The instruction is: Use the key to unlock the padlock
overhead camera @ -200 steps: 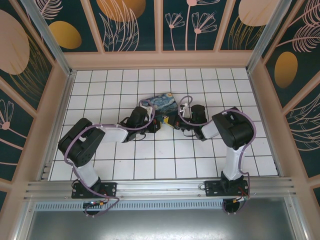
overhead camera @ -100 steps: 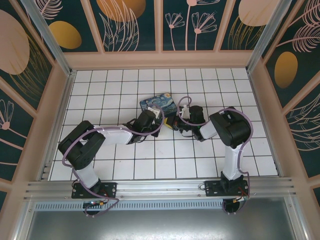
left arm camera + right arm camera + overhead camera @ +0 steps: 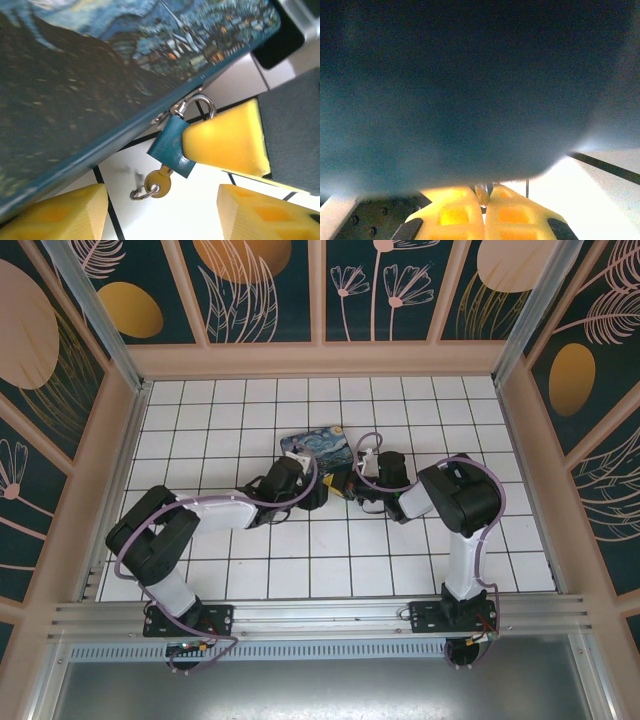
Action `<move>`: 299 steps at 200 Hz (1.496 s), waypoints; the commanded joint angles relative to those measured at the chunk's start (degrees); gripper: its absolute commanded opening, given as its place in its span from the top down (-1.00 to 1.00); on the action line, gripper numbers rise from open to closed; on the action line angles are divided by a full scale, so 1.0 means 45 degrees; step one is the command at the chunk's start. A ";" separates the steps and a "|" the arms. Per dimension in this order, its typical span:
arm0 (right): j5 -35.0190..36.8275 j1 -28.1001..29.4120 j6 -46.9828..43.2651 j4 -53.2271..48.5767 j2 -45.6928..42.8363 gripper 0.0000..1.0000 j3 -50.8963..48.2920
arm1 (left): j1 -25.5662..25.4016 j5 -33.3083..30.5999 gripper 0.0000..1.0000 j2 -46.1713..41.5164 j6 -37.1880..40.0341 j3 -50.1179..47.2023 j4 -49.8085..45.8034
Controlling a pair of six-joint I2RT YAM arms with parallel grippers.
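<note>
I see left gripper (image 3: pixel 162 210) wide, empty, near key (image 3: pixel 159 183) stuck in padlock (image 3: pixel 170 147); right gripper (image 3: pixel 485 197) pinches padlock beside box (image 3: pixel 100 75).

Blue padlock (image 3: pixel 169 149) with key (image 3: pixel 160 182) in its base, beneath the painted box (image 3: pixel 90 80), against a yellow pad (image 3: pixel 227 142).

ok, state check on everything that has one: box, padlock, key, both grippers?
box: lid looks shut
padlock: hanging from the box by its shackle, shackle looks closed; cannot tell if unlocked
key: in the padlock's keyhole, ring dangling, not held
left gripper: open, fingers either side of the key, not touching it
right gripper: shut on the padlock
</note>
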 commanded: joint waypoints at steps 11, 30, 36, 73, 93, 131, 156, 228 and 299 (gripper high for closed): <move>-0.1047 0.0132 -0.0145 0.0412 -0.0198 1.00 -0.0159 | 0.0893 0.1528 -0.21 -0.0412 -0.1551 -0.0504 0.1897; -0.1127 0.0141 -0.0202 0.0433 -0.0259 1.00 -0.0217 | 0.0992 0.2069 -0.19 -0.0272 -0.1828 -0.0570 0.2333; -0.1144 0.0139 -0.0223 0.0425 -0.0273 1.00 -0.0236 | 0.1015 0.2165 -0.19 -0.0205 -0.1923 -0.0574 0.2413; -0.1242 0.0141 -0.0236 0.0566 -0.0460 1.00 -0.0398 | 0.1193 0.2853 -0.13 0.0388 -0.2582 -0.0789 0.3291; -0.1301 0.0149 -0.0272 0.0598 -0.0524 1.00 -0.0443 | 0.1213 0.3327 -0.10 0.0723 -0.2981 -0.0844 0.3904; -0.1378 0.0134 -0.0208 0.0764 -0.0512 1.00 -0.0375 | 0.1203 0.3917 -0.06 0.1191 -0.3265 -0.0746 0.4299; -0.1417 0.0154 -0.0223 0.0748 -0.0505 1.00 -0.0291 | 0.1213 0.4005 -0.02 0.1376 -0.3346 -0.0803 0.4364; -0.1428 0.0221 -0.0274 0.0768 -0.0393 1.00 -0.0363 | 0.1203 0.3846 0.37 0.1741 -0.3239 -0.0311 0.4370; -0.1320 0.0191 -0.0174 0.0688 -0.0117 1.00 -0.0162 | 0.1201 0.2881 1.00 0.1133 -0.2292 -0.0100 0.3290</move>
